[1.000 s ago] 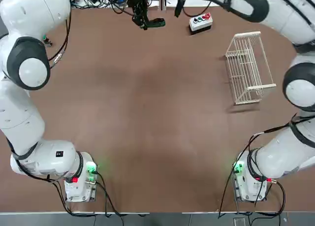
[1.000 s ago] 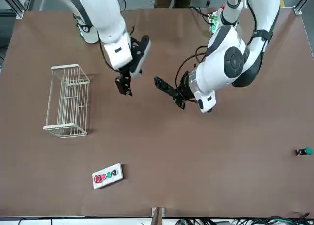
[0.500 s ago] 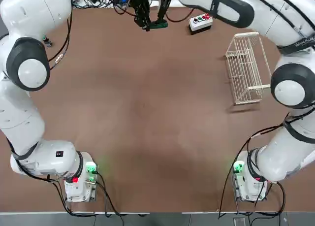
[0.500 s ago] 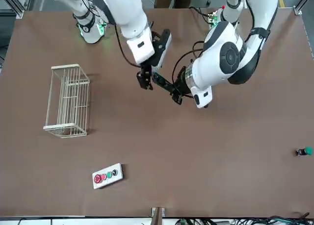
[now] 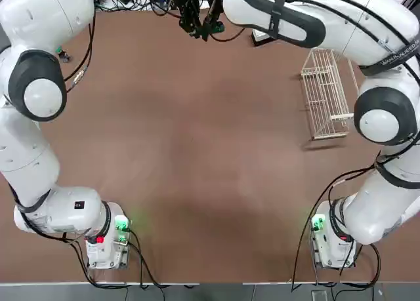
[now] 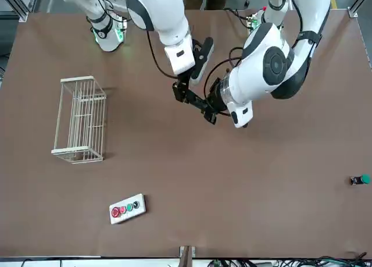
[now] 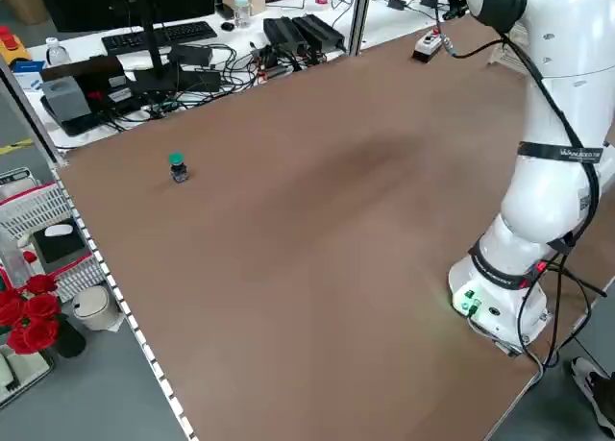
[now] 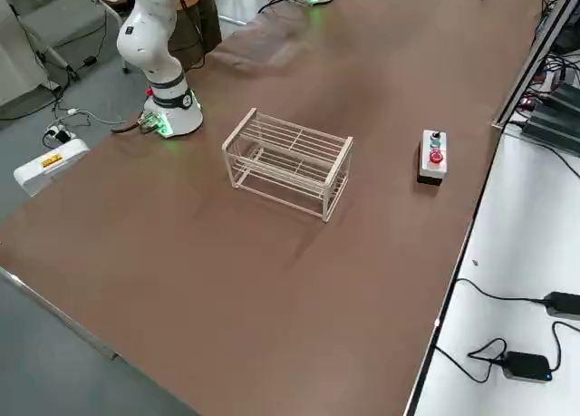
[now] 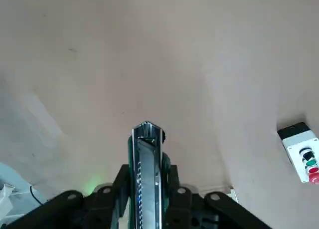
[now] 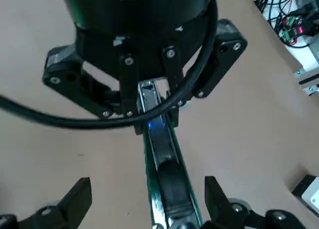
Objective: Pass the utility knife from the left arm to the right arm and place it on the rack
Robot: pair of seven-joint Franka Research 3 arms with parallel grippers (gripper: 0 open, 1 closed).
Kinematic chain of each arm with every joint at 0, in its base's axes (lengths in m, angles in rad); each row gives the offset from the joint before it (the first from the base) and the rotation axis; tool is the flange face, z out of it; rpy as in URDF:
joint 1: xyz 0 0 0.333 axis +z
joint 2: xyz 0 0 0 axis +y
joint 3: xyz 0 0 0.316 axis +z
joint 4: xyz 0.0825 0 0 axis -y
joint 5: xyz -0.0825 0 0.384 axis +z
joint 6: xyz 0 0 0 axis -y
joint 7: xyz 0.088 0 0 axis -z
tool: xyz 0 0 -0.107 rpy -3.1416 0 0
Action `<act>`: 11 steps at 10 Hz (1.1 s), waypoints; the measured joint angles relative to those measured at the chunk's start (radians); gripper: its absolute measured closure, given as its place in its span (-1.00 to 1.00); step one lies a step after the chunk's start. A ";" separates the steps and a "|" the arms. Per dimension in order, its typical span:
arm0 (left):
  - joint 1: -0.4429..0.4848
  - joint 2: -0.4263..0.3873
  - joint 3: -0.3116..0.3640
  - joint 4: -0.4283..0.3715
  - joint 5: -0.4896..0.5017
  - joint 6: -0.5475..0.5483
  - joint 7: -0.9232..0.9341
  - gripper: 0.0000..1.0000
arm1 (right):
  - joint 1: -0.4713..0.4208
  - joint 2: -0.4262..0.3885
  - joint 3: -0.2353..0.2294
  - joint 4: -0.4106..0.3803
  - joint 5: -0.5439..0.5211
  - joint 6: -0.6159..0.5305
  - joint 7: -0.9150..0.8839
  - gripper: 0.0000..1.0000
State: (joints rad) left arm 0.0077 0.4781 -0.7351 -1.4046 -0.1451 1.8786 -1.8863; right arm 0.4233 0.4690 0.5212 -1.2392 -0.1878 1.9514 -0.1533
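The left gripper (image 6: 214, 109) clamps the utility knife (image 6: 196, 102) level above the desk (image 6: 232, 180); the right gripper (image 6: 180, 92) straddles its free end, fingers wide, ready to take it.

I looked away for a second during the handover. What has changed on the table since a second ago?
The right end effector swung in from the rack side and now straddles the free end of the utility knife with its fingers open. The left end effector drifted slightly toward it and stays clamped on the knife. The rack, button box and green-capped object have not moved.
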 joint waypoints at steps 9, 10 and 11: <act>0.002 0.000 -0.010 0.002 -0.001 -0.006 0.000 0.32 | -0.004 0.024 -0.006 0.001 -0.033 0.022 0.005 -1.00; 0.002 0.000 -0.010 0.002 -0.003 -0.008 0.000 0.32 | -0.005 0.028 -0.006 0.001 -0.036 0.024 0.005 -1.00; 0.002 0.000 -0.011 0.002 -0.004 -0.010 0.000 0.32 | -0.006 0.032 -0.006 0.001 -0.048 0.025 0.005 -1.00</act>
State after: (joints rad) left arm 0.0100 0.4781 -0.7456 -1.4024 -0.1489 1.8683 -1.8865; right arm 0.4173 0.5007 0.5147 -1.2383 -0.2362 1.9768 -0.1481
